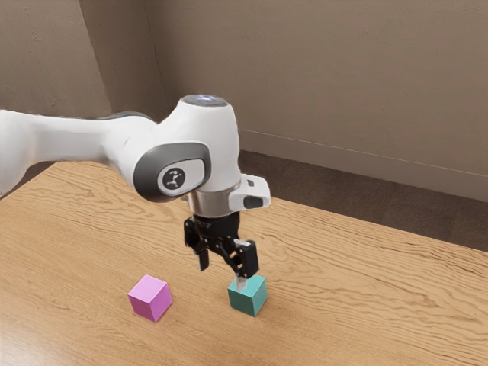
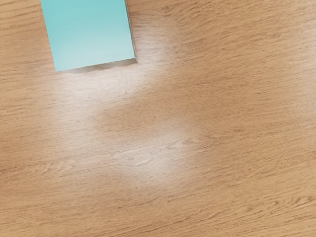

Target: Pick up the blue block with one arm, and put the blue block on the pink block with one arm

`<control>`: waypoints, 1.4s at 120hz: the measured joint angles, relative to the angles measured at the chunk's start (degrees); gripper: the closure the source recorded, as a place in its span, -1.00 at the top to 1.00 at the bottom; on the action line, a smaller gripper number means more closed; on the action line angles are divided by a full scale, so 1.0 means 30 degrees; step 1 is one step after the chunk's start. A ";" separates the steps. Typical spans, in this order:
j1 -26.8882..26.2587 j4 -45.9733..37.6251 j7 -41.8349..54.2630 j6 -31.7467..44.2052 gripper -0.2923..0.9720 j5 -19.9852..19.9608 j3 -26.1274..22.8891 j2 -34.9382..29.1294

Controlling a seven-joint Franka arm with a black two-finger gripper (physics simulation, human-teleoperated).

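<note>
Plain beige walls and a dark floor strip stand behind a pale wooden tabletop, which carries just two cubes. The blue block, more teal than blue in this render, sits flat on the wood. The pink block rests near it, toward the exterior view's left, and a gap of bare wood keeps them apart. Neither cube has been lifted, so the pick looks like the step in hand and the stacking is not yet begun. The white arm comes in from the exterior view's left, its last link bent so the hand points steeply down. The hand is tilted a little, not square to the surface. The gripper hangs low with its black fingers spread and nothing between them. One fingertip is at, or just above, the blue block's top near its edge, and the other hangs over bare wood on the pink block's side. In the wrist view the blue block lies off to one corner with tabletop under the rest. I judge the hand is offset and must shift across the cube before the fingers can straddle it.
</note>
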 joint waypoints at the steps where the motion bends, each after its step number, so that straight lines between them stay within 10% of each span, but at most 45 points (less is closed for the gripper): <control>1: 0.0010 -0.0136 -0.0087 0.0156 0.54 -0.0046 0.0012 0.0038; 83: 0.0177 -0.2003 -0.4218 0.9519 0.53 -0.0165 0.1805 0.3714; 168: 0.0054 -0.2303 -0.0400 1.2074 0.46 -0.0708 0.2324 0.5153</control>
